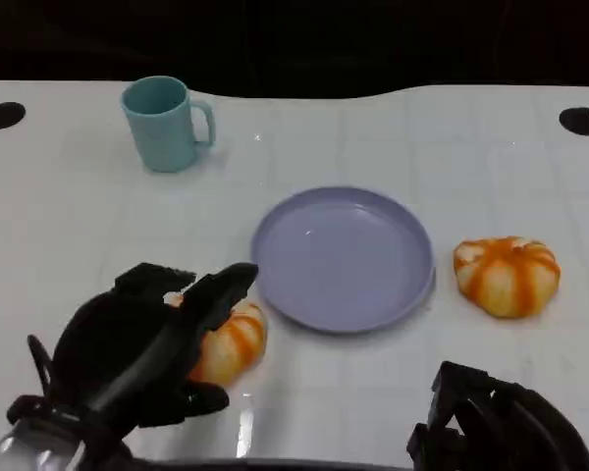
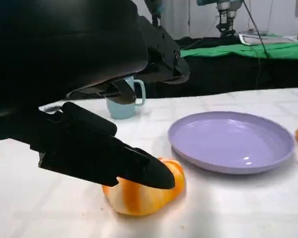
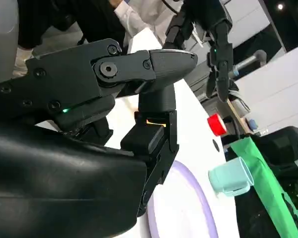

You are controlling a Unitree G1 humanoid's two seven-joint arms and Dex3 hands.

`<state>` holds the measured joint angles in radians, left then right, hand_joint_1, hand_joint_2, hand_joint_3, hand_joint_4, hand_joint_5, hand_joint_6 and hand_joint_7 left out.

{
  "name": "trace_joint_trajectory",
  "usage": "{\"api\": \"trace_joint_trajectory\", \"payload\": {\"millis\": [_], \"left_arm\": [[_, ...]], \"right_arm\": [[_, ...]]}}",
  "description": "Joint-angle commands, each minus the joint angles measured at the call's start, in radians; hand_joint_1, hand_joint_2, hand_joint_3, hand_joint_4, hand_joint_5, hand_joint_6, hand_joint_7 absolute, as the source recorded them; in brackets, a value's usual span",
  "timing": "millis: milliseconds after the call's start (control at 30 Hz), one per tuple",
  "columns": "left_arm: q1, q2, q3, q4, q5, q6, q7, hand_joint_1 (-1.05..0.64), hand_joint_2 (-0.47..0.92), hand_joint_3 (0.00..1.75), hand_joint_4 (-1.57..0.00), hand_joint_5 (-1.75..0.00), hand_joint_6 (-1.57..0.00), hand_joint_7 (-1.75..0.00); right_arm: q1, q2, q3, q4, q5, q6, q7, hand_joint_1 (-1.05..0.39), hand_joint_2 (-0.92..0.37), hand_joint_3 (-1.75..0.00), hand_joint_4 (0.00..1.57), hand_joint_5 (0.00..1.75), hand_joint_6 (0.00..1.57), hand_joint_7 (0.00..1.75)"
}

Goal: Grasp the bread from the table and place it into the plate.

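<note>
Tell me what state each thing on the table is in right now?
Bread by the left hand: on the table, fingers above it, not lifted.
Second bread: on the table, untouched, right of the plate.
Plate: upright, nothing in it.
Mug: upright.
Left hand: open, moving to the bread.
Right hand: holds nothing.

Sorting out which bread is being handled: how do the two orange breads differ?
The near bread lies left of the plate, under the left hand, whose fingers don't touch it yet. The far bread sits right of the plate, untouched and fully exposed. Both are orange-and-white striped and rest on the table.
</note>
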<state>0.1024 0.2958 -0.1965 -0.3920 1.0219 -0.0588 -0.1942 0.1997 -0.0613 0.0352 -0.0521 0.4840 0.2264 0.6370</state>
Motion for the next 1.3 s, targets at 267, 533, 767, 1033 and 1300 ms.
{"api": "trace_joint_trajectory", "payload": {"millis": [267, 533, 767, 1033, 1300], "left_arm": [[-0.152, -0.031, -0.12, 0.184, 0.155, 0.197, -0.07, -0.62, 0.84, 0.0, -0.23, -0.26, -0.25, 0.0], [-0.247, -0.066, -0.19, 0.336, 0.161, 0.295, -0.097, -0.63, 0.85, 0.01, -0.3, -0.17, -0.23, 0.0], [-0.316, -0.076, -0.231, 0.485, 0.117, 0.315, -0.073, -0.66, 0.85, 0.0, -0.32, -0.14, -0.22, 0.0], [-0.4, -0.086, -0.27, 0.695, 0.058, 0.334, -0.024, -0.63, 0.85, 0.0, -0.33, -0.11, -0.22, 0.0], [-0.435, -0.056, -0.307, 0.829, 0.003, 0.257, 0.139, -0.42, 0.92, 0.1, -0.72, -0.73, -0.76, -0.07]], "right_arm": [[-0.006, -0.007, -0.006, 0.005, 0.001, -0.008, 0.001, -0.71, -0.92, -0.23, 0.85, 1.6, 0.77, 1.36], [-0.002, -0.007, -0.006, 0.0, 0.002, -0.002, -0.003, -0.72, -0.92, -0.22, 0.86, 1.6, 0.78, 1.36], [-0.002, -0.01, -0.006, 0.002, 0.004, -0.006, 0.008, -0.71, -0.92, -0.23, 0.85, 1.6, 0.77, 1.36], [0.002, -0.01, -0.004, -0.004, 0.001, -0.004, 0.003, -0.71, -0.92, -0.23, 0.86, 1.6, 0.78, 1.35], [0.004, -0.011, -0.005, -0.006, 0.003, -0.004, 0.006, -0.72, -0.92, -0.22, 0.87, 1.59, 0.79, 1.35]]}}
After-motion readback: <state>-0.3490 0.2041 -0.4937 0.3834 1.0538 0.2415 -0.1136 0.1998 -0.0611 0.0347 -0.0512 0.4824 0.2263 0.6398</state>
